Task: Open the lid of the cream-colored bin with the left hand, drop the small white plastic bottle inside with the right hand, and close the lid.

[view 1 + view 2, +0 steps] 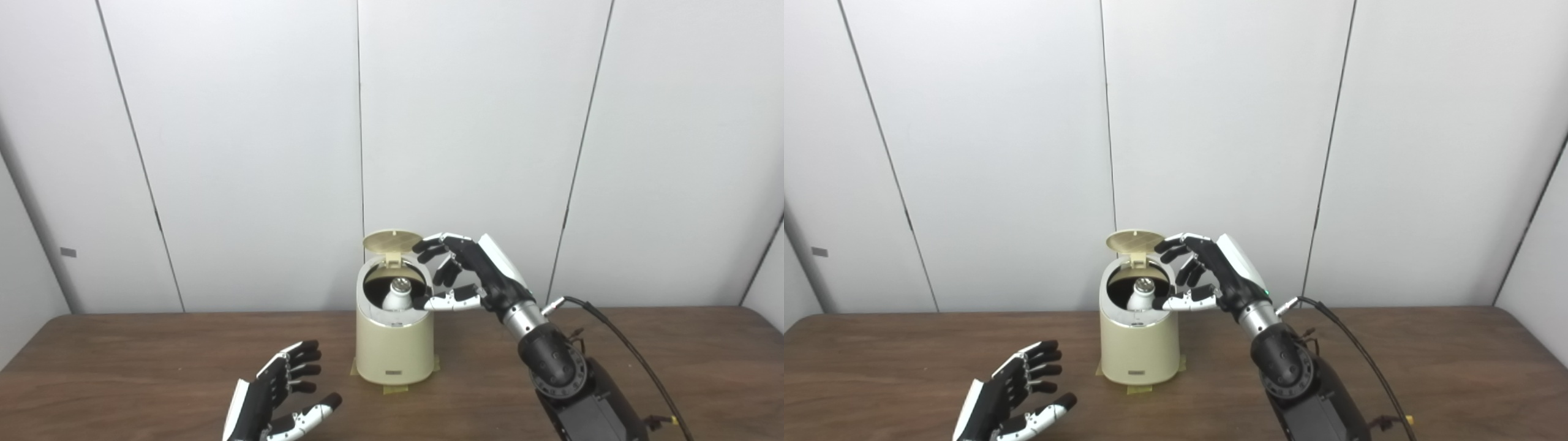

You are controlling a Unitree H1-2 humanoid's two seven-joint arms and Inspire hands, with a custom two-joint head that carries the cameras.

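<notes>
The cream-colored bin (395, 346) stands on the brown table, its round lid (392, 241) tipped up and open at the back. The small white plastic bottle (398, 294) sits inside the bin's mouth, silver cap up. My right hand (465, 272) hovers just right of the opening, fingers spread apart, not touching the bottle. My left hand (275, 398) hovers at the front left of the bin, palm up, fingers apart and holding nothing.
Yellow tape strips (398, 389) show under the bin's base. A black cable (618, 343) loops off the right forearm. White wall panels stand close behind the table (122, 367).
</notes>
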